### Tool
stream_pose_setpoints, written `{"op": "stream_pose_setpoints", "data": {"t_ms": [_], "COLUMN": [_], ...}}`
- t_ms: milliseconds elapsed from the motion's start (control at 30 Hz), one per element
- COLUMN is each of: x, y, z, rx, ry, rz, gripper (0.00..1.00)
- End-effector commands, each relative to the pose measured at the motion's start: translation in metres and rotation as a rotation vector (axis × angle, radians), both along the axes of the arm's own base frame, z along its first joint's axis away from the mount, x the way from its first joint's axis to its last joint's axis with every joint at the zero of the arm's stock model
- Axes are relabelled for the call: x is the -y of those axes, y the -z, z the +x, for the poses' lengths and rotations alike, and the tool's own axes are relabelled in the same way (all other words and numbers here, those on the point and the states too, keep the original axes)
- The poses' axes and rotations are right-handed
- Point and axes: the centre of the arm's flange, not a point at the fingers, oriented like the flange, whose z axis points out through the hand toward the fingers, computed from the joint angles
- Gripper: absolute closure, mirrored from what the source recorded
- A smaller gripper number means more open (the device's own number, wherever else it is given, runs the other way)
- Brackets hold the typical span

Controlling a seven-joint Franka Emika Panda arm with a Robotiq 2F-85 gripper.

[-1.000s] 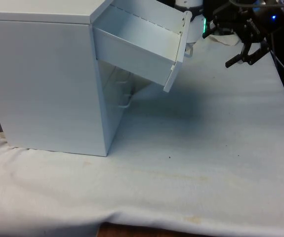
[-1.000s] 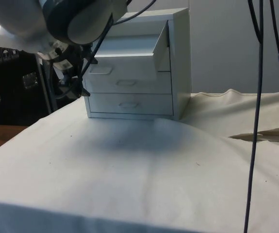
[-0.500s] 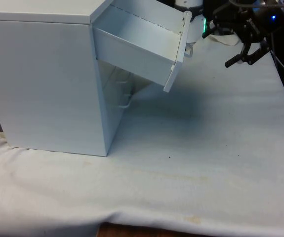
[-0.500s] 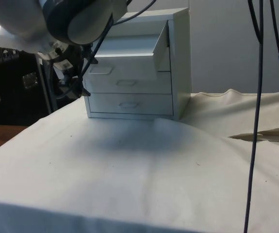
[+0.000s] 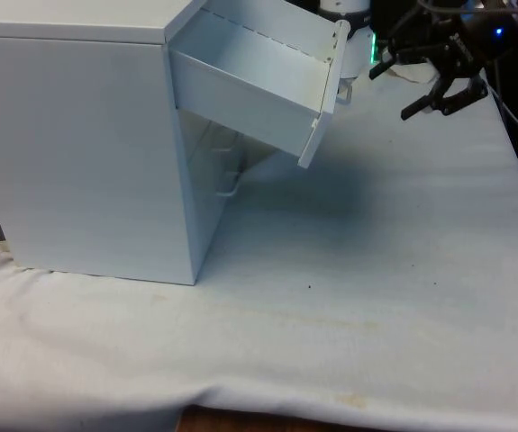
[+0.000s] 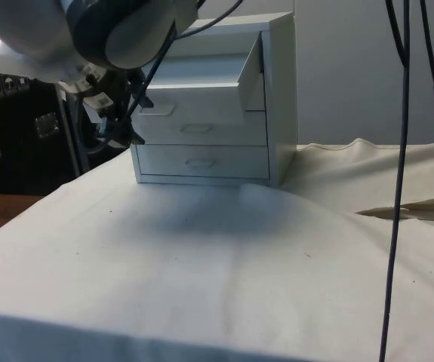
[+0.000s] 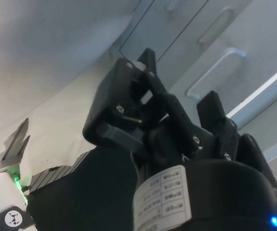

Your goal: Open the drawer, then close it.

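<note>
the top drawer (image 5: 259, 76) of the white chest (image 5: 87, 144) stands pulled out and tilted, while the hand (image 5: 412, 88), fingers spread and empty, hovers to its right above the worktop (image 5: 376, 270).

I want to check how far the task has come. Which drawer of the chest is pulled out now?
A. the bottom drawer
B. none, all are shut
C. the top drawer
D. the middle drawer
C: the top drawer juts out of the chest with its inside showing, and the side view has the two drawers under it flush. The hand is apart from it.
</note>
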Motion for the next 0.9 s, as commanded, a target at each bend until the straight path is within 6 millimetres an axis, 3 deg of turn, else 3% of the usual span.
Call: {"op": "stream_pose_setpoints", "data": {"t_ms": [0, 100, 233, 300, 400, 867], "x": [0.000, 0.000, 0.000, 0.000, 0.003, 0.040], "y": [0.000, 0.000, 0.000, 0.000, 0.000, -0.004], "z": [0.000, 0.000, 0.000, 0.000, 0.000, 0.001], "rx": [0.000, 0.000, 0.000, 0.000, -0.001, -0.012], "ry": [0.000, 0.000, 0.000, 0.000, 0.000, 0.023], "rz": [0.000, 0.000, 0.000, 0.000, -0.001, -0.027], "gripper": [0.28, 0.49, 0.64, 0.82, 0.98, 1.00]}}
